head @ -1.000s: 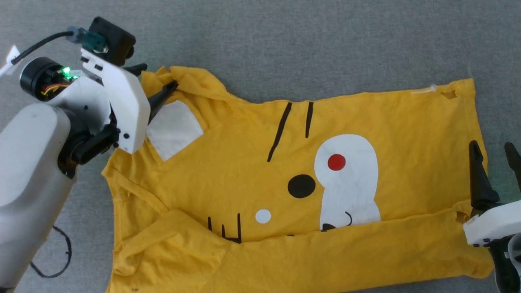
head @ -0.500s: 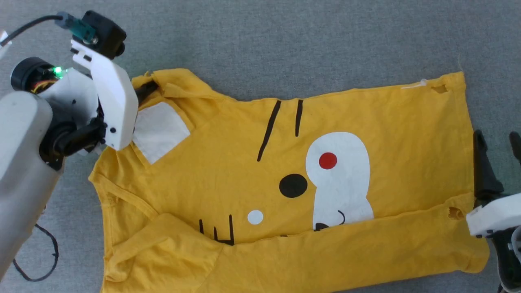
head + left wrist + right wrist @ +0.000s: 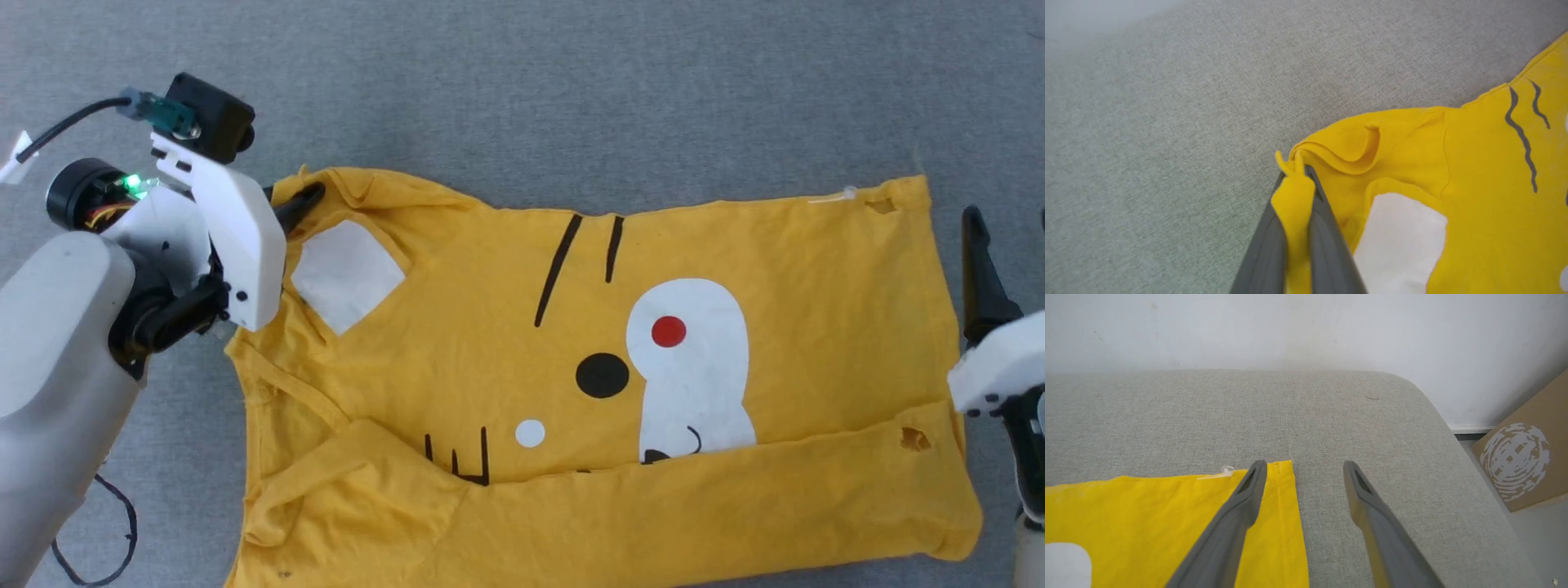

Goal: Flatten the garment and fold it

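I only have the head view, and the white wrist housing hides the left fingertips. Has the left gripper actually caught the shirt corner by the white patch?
Observer: Yes. In the left wrist view the left gripper is shut on a bunched fold of the garment, with yellow cloth squeezed in its grip.
Operator: And the right one, is it on the hem?
Observer: No. The right wrist view shows the right gripper open, gripping nothing. It lines up across the hem edge, with cloth on one side and bare grey surface on the other.
Operator: Anything beyond that edge?
Observer: A cardboard box sits just past the surface's rounded corner.
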Robot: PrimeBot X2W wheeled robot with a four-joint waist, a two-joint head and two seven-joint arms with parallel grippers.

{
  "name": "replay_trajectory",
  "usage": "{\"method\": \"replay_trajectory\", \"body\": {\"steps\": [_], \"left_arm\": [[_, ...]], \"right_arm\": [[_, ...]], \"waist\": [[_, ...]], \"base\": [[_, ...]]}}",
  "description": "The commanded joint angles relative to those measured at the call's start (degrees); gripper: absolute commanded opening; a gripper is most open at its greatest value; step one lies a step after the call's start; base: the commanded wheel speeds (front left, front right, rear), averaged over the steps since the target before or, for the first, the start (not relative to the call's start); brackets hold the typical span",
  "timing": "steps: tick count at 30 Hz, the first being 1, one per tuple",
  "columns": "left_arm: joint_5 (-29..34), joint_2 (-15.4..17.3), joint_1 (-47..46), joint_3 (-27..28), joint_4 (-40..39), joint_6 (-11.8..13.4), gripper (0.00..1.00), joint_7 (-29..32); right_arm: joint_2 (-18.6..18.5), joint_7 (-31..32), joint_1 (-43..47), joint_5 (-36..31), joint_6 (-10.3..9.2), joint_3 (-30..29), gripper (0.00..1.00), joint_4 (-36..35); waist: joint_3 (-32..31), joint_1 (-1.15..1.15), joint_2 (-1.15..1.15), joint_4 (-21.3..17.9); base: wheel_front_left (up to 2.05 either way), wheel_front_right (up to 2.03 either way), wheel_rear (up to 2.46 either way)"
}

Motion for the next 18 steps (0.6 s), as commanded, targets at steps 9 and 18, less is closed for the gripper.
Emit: {"method": "replay_trajectory", "body": {"steps": [9, 18], "left_arm": [[0.98, -0.29, -1.06, -0.50, -1.34, 0.03, 0.00, -1.37], [0.36, -0.51, -2.57, -2.12, -1.29, 0.03, 0.00, -1.78]], "right_arm": [[0.03, 10.44, -7.83, -0.32, -0.04, -1.44, 1.00, 4.25], [0.03, 19.83, -10.99, -0.05, -0.04, -1.26, 0.99, 8.32]], "waist": [[4.80, 0.01, 0.00, 1.78], [7.08, 0.01, 0.00, 2.77]], "base": [[0.00, 0.00, 0.00], [0.00, 0.00, 0.00]]}}
